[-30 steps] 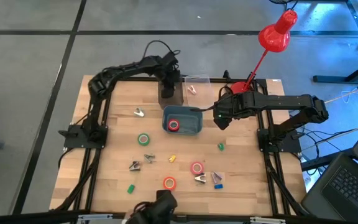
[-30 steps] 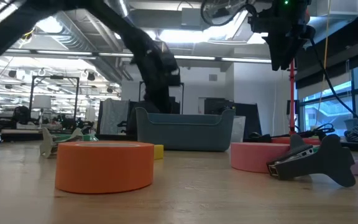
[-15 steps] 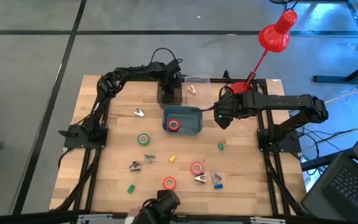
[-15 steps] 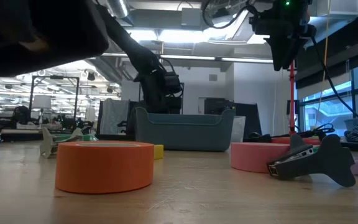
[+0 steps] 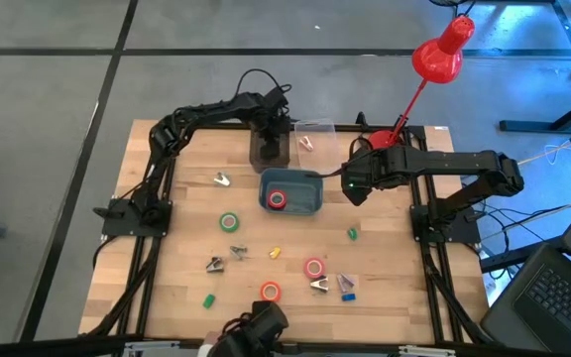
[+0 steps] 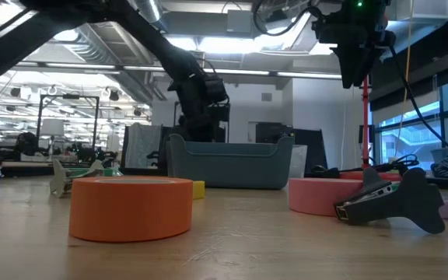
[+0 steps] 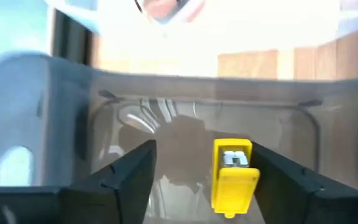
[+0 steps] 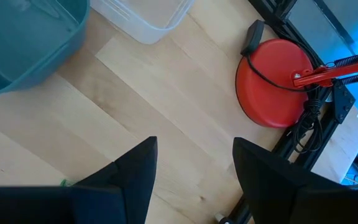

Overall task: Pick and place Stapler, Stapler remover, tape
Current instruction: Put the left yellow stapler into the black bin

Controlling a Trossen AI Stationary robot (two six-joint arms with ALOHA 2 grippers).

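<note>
A yellow stapler (image 7: pixel 233 176) clings to the right finger of my left gripper, above a dark see-through bin (image 5: pixel 271 151) at the table's far edge. My left gripper (image 7: pixel 204 183) hangs open over that bin, the stapler still touching its right finger and apart from the left one. Beside the bin's right, a clear bin (image 5: pixel 314 139) holds a stapler remover (image 5: pixel 307 143). A blue bin (image 5: pixel 291 190) holds a red tape roll (image 5: pixel 278 199). My right gripper (image 5: pixel 351 190) waits open just right of the blue bin, above the table.
Loose on the wood lie a green tape roll (image 5: pixel 229 222), a pink one (image 5: pixel 313 267) and an orange one (image 5: pixel 270 292), stapler removers (image 5: pixel 223 179) (image 5: pixel 214 264) (image 5: pixel 319 285) and small coloured blocks. A red lamp base (image 8: pixel 273 73) stands at the far right corner.
My left gripper has dipped down toward the dark bin and then come up a little again, staying over it. My right arm has kept still.
</note>
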